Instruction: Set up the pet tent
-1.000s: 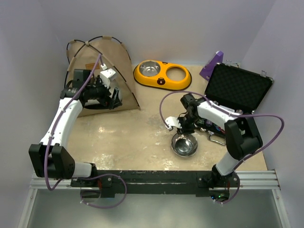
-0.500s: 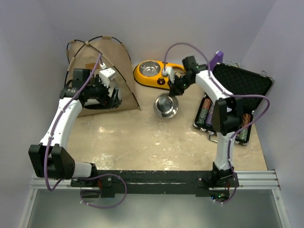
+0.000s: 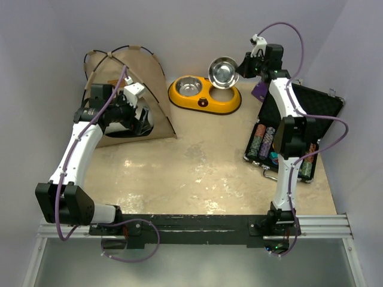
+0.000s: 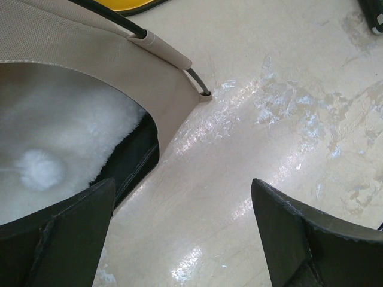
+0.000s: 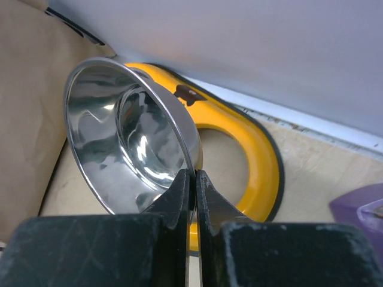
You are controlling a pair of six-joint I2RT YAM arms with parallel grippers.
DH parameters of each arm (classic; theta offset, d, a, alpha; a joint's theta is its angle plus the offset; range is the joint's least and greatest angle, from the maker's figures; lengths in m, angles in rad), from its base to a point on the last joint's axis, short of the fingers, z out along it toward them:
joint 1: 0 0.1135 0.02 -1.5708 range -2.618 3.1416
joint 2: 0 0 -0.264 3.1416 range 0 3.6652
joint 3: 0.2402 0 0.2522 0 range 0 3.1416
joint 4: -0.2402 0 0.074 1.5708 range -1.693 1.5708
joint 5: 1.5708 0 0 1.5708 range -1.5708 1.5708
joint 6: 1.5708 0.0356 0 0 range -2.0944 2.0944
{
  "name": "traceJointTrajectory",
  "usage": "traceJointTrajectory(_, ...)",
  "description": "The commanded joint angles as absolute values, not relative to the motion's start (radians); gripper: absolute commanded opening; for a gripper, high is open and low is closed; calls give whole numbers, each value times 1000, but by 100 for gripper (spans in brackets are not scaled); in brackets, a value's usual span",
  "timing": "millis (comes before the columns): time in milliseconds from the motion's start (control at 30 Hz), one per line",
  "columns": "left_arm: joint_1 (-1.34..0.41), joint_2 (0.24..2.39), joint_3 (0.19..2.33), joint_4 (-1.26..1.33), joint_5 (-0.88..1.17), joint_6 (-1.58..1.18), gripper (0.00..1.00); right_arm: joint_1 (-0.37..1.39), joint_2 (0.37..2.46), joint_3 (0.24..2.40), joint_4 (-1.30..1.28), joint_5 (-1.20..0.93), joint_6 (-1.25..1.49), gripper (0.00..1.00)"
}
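Observation:
The pet tent [image 3: 128, 78] stands at the back left, tan fabric with thin black poles crossing over it. My left gripper [image 3: 141, 121] hangs open at its arched door. In the left wrist view the left gripper [image 4: 182, 182] holds nothing, with bare floor between its jaws. The tent [image 4: 90, 57], a black pole [image 4: 122, 23] and a white fluffy cushion [image 4: 60, 137] inside lie to its left. My right gripper [image 3: 241, 67] is shut on the rim of a steel bowl [image 3: 223, 72]. It holds the bowl tilted in the air above the yellow feeder [image 3: 206, 103]. The right wrist view shows the right gripper [image 5: 194, 174] pinching the steel bowl [image 5: 119, 137] over the yellow feeder's [image 5: 260, 161] empty ring.
A second steel bowl [image 3: 188, 86] sits in the feeder's left hole. An open black case [image 3: 302, 110] with poker chips lies at the right, with a purple object [image 3: 264, 89] behind it. Walls close in at the back and on both sides.
My right arm lifted the steel bowl from the table's near middle and carried it back and up, over the feeder's right ring. The left arm stayed put.

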State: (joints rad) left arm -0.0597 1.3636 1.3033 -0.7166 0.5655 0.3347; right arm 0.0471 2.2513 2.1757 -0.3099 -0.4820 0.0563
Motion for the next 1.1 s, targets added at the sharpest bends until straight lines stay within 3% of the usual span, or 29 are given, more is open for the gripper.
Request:
traceJointTrajectory(0, -61, 1367, 1335, -716, 552, 341, 100, 66, 2295, 2227, -262, -446, 218, 0)
traceJointTrajectory(433, -61, 1378, 1338, -716, 543, 341, 100, 66, 2365, 2217, -287, -316, 218, 0)
traceJointTrajectory(867, -61, 1381, 1338, -726, 535, 341, 100, 67, 2408, 2217, -287, -331, 230, 1)
traceJointTrajectory(900, -61, 1381, 1338, -726, 535, 342, 100, 67, 2408, 2217, -288, -340, 227, 12)
traceJointTrajectory(967, -61, 1384, 1344, -726, 532, 339, 100, 67, 2401, 2223, -285, -368, 219, 44)
traceJointTrajectory(1033, -61, 1387, 1356, -727, 529, 341, 100, 67, 2382, 2236, -281, -386, 206, 64)
traceJointTrajectory(1067, -61, 1390, 1368, -729, 529, 339, 100, 69, 2373, 2250, -279, -405, 201, 65)
